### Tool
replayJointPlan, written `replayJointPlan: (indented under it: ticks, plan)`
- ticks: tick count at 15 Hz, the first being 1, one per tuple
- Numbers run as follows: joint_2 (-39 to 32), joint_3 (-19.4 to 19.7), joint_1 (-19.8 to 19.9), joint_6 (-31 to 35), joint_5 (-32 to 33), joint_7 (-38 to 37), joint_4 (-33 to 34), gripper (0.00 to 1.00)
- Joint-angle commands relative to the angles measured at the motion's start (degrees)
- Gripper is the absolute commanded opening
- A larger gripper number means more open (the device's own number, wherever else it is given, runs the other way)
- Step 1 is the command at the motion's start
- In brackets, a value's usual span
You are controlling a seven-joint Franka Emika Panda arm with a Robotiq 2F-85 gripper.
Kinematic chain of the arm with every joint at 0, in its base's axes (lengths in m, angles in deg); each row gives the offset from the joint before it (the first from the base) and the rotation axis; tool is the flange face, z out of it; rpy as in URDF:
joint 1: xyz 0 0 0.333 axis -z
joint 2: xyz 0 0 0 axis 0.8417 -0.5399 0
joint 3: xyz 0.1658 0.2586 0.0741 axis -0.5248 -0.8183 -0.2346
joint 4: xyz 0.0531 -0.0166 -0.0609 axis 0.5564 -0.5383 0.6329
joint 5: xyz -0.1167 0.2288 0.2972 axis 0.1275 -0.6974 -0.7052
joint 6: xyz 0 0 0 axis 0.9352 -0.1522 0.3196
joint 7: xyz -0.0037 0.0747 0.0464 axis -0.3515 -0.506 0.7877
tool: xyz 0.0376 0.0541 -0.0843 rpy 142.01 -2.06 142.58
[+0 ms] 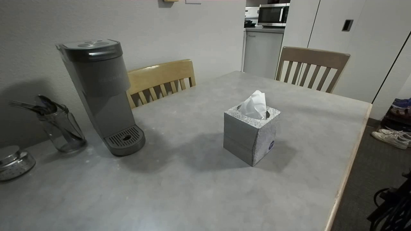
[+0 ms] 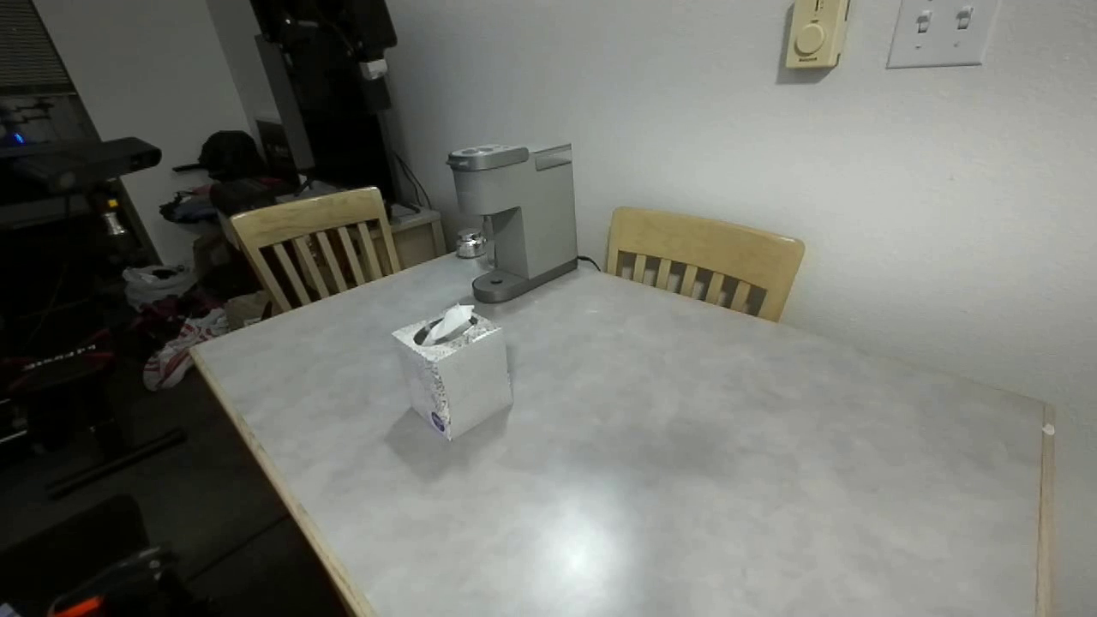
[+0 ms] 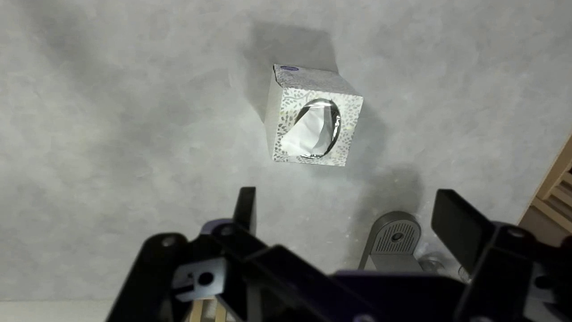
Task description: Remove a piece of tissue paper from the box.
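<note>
A grey table (image 1: 179, 195) carries it all, with a coffee maker (image 1: 104, 80) the tallest thing on it. The gripper (image 3: 346, 207), seen best in the wrist view, has its jaws spread wide, gripping nothing. The tissue box (image 1: 239, 137) stands upright on the table and is probably light (how full it is, I cannot tell), so a hard tug could lift or drag it. From its oval opening (image 3: 337, 127) rises the tissue (image 3: 308, 132), a white peak that should be soft, limp, nearly weightless and easily torn. Best to pinch that peak high, clear of the opening, and draw it straight up without a jerk.
</note>
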Motion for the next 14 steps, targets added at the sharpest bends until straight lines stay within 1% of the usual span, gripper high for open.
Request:
replayJointPlan:
  ticks: [1,6,14]
  plan:
    - [-5.6,0.1,0.2,-0.9,-1.9,1.7,4.6,1.00]
    - [-9.8,-0.4,0.5,-1.0,-3.2,1.9,7.1,1.00]
    - [-14.6,-1.6,0.6,0.2,-5.1,2.0,8.3,1.00]
